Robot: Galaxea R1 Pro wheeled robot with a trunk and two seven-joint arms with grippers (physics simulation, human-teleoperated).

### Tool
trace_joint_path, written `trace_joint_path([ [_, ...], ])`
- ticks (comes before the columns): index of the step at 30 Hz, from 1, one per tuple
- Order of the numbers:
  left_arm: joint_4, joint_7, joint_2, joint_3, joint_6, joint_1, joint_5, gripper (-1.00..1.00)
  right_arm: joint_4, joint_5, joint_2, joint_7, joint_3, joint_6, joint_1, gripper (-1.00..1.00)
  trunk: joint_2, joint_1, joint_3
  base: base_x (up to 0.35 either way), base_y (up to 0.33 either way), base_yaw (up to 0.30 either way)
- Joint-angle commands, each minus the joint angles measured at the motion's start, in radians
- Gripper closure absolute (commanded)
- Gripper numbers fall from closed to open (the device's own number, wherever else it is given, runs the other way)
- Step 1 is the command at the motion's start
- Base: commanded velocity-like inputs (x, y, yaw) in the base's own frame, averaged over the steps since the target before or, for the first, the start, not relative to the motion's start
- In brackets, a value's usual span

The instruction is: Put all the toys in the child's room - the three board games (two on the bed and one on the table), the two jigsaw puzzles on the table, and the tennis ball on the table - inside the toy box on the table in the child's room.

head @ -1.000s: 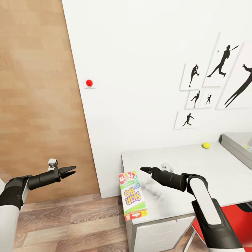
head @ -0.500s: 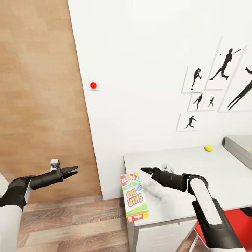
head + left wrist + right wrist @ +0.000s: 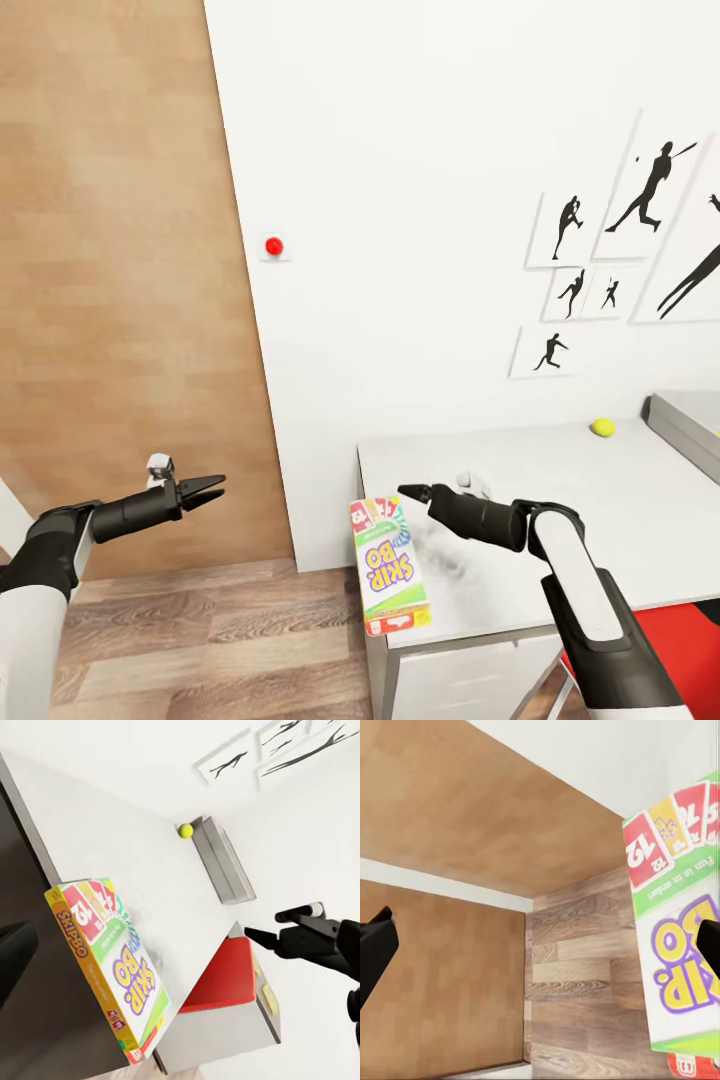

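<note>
Approach step: right gripper [image 3: 404, 491], jaws open and empty, must go over Skip-Bo box [image 3: 388, 566] at 7 o'clock; left gripper [image 3: 212, 487] slightly parted, empty.

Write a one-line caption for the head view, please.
Skip-Bo board game overhangs the table corner, right end effector beside it.

My grippers' fingers [image 3: 205, 490] look matt black plastic. The table [image 3: 560, 480] top is smooth, mottled grey. The board game [image 3: 390, 568] box is glossy printed card; the floor [image 3: 220, 640] wood plank

The head camera has panned left, shifting the table [image 3: 560, 470] rightward in frame.
</note>
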Motion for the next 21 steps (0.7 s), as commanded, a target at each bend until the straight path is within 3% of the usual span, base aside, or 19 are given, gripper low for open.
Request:
trace_joint_path([
  [1,-0.001,-0.008,-0.002,0.004,0.011,-0.001,-0.011,-1.00,0.002,-0.010,0.000,-0.010,0.001,0.001,-0.001,-1.00,-0.001,0.000,-0.002,0.000,0.000,0.002],
  [7,-0.001,0.001,-0.014,0.003,0.011,-0.001,-0.013,-1.00,0.013,-0.009,0.001,-0.010,0.000,0.000,-0.001,-1.00,-0.001,0.000,-0.002,0.035,-0.057,0.001],
  [12,-0.001,0.073,-0.018,0.005,0.011,-0.001,-0.010,-1.00,0.014,-0.009,0.002,-0.010,-0.001,-0.001,-0.001,-1.00,-0.001,0.000,-0.002,0.129,-0.144,0.000],
  [21,-0.001,0.120,-0.020,0.006,0.014,-0.002,-0.011,-1.00,0.011,-0.009,0.001,-0.010,-0.001,0.001,-0.001,-1.00,-0.001,0.000,-0.002,0.026,-0.028,0.000],
])
